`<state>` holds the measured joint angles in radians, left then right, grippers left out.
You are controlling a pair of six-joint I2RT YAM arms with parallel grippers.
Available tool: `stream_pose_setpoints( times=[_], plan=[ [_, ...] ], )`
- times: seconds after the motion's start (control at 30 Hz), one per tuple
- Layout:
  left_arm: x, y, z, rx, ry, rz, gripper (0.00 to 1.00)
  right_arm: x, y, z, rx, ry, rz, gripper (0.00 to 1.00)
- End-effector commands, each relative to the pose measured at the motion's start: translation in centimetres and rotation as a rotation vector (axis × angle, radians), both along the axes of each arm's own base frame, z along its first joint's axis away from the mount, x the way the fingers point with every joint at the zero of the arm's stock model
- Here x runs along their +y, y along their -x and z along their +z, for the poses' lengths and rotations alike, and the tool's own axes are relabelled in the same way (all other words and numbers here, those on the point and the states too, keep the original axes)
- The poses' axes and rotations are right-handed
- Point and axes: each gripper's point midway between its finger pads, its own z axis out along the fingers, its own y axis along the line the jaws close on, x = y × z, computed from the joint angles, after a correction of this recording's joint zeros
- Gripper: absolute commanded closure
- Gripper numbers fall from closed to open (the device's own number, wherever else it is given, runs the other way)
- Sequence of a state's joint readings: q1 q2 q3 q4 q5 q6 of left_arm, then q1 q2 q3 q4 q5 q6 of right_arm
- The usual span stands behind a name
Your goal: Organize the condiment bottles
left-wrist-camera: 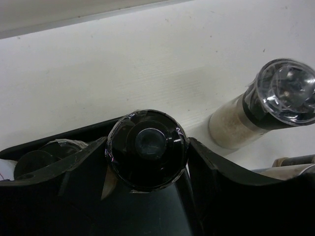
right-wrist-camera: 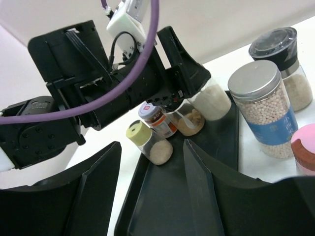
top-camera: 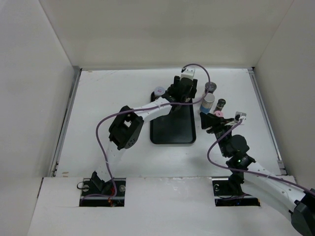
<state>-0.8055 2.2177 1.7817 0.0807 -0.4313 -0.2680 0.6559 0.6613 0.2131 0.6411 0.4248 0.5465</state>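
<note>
My left gripper (top-camera: 183,94) is at the far end of the black tray (top-camera: 172,132), shut on a black-capped bottle (left-wrist-camera: 147,147) with pale contents (right-wrist-camera: 211,101). Its fingers (left-wrist-camera: 211,167) press both sides of the cap. Next to it on the tray stand a brown-filled jar (right-wrist-camera: 189,120), a red-labelled lilac-lidded jar (right-wrist-camera: 156,118) and a yellow-capped bottle (right-wrist-camera: 147,142). My right gripper (right-wrist-camera: 151,162) is open and empty just right of the tray. Right of the tray stand a white-and-blue jar (right-wrist-camera: 263,105), a dark-capped grinder (right-wrist-camera: 285,64) and a pink-capped bottle (right-wrist-camera: 305,152).
The grinder (left-wrist-camera: 275,103) stands on the white table just right of my left gripper. Another dark bottle (top-camera: 221,103) stands behind the pink cap (top-camera: 218,114). White walls close the table on three sides. The left arm's purple cable (top-camera: 103,132) loops over the left half.
</note>
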Motion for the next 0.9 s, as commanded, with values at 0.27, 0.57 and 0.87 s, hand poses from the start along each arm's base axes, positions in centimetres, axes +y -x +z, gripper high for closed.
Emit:
stream_pose_setpoints(
  times=[0.27,0.57,0.87],
  plan=[
    [-0.7,-1.6,2.4,-0.089,0.084,0.018,0.53,-0.9,0.1,1.9,-0.057,-0.054,-0.036,0.34],
    [-0.4,-0.3,7.2,-0.145,0.137,0.013,0.15,-1.2,0.3,2.1,-0.067,-0.066,-0.038,0.22],
    [0.1,4.1,21.7,-0.32,0.341,-0.059,0.0,-1.8,0.6,2.5,-0.073,-0.079,-0.059,0.34]
  ],
)
